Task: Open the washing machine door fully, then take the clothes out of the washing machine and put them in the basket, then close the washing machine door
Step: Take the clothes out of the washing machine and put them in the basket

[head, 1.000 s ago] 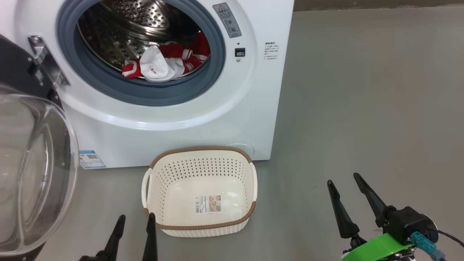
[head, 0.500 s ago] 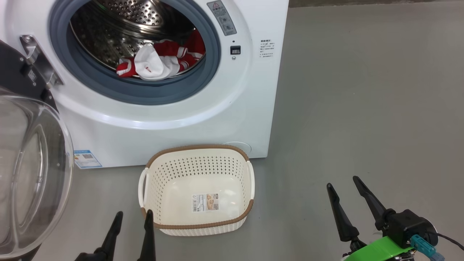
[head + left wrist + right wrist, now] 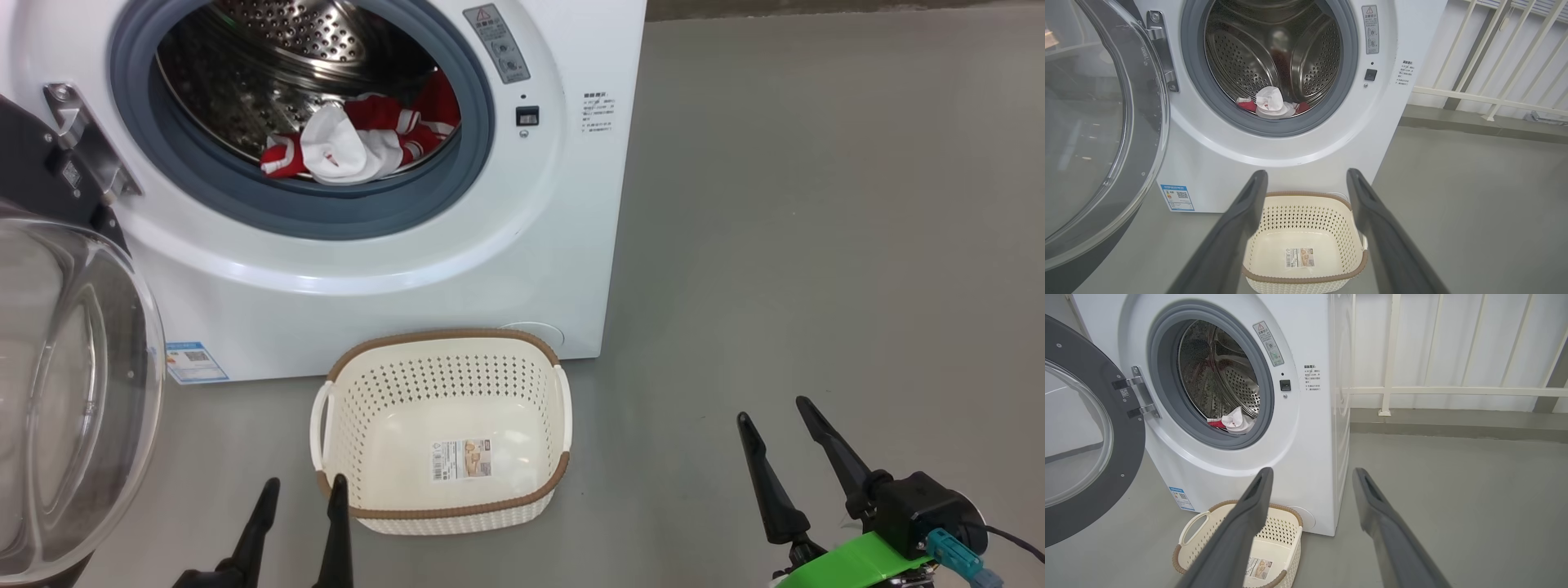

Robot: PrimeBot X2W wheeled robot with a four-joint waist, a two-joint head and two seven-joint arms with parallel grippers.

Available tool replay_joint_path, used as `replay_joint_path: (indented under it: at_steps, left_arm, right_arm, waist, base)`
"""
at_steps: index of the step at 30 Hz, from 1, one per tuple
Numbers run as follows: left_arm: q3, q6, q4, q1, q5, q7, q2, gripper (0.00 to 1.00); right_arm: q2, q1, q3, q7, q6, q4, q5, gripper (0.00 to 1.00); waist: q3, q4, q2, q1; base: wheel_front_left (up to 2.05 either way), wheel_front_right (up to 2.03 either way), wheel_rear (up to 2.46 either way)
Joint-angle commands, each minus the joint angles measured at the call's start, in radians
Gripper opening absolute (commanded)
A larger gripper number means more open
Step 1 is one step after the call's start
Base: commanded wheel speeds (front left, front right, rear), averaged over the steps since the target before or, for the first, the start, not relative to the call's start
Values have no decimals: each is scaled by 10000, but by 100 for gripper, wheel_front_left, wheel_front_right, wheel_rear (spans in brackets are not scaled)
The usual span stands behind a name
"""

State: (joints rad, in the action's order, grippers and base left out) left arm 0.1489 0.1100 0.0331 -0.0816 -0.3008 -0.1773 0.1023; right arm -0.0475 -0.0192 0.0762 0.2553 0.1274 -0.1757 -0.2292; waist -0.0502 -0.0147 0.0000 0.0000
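Note:
The washing machine (image 3: 522,245) (image 3: 1208,163) (image 3: 1310,457) stands with its door (image 3: 73,392) (image 3: 1094,134) (image 3: 1081,441) swung wide open to the left. Red and white clothes (image 3: 359,143) (image 3: 1269,104) (image 3: 1233,419) lie low in the drum, near the grey ring. The cream basket (image 3: 445,510) (image 3: 1306,277) (image 3: 1188,555) sits on the floor in front of the machine with nothing in it but a label sticker. My left gripper (image 3: 304,486) (image 3: 1306,175) is open beside the basket's near left corner. My right gripper (image 3: 771,408) (image 3: 1310,471) is open over bare floor to the right.
Grey floor (image 3: 816,204) spreads to the right of the machine. A pale railing (image 3: 1453,390) (image 3: 1494,98) and a wall run behind. A blue sticker (image 3: 194,362) marks the machine's lower left front. The open door takes up the left side.
The head camera has shifted a little, so the whole picture sits slightly left and lower than before. Neither gripper nor the clothes have visibly moved.

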Motion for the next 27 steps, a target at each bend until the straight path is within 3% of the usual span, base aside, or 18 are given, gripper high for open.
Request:
replay_joint_path:
  at_steps: [1, 11, 27]
  left_arm:
    - [-288, 111, -222, 392, -30, -28, 94, 100]
    - [-221, 189, -542, 360, 67, -282, 139, 100]
    - [-118, 197, -498, 308, -136, -133, 196, 100]
  right_arm:
    - [-28, 7, 197, 65, 33, 240, -47, 100]
    - [-28, 38, 216, 65, 33, 225, -57, 100]
    - [-28, 33, 235, 65, 33, 157, -18, 100]
  waist:
    - [6, -7, 0, 0]
    - [17, 6, 0, 0]
    - [52, -16, 0, 0]
  base:
    - [0, 0, 0]
    - [56, -56, 0]
    - [170, -170, 0]
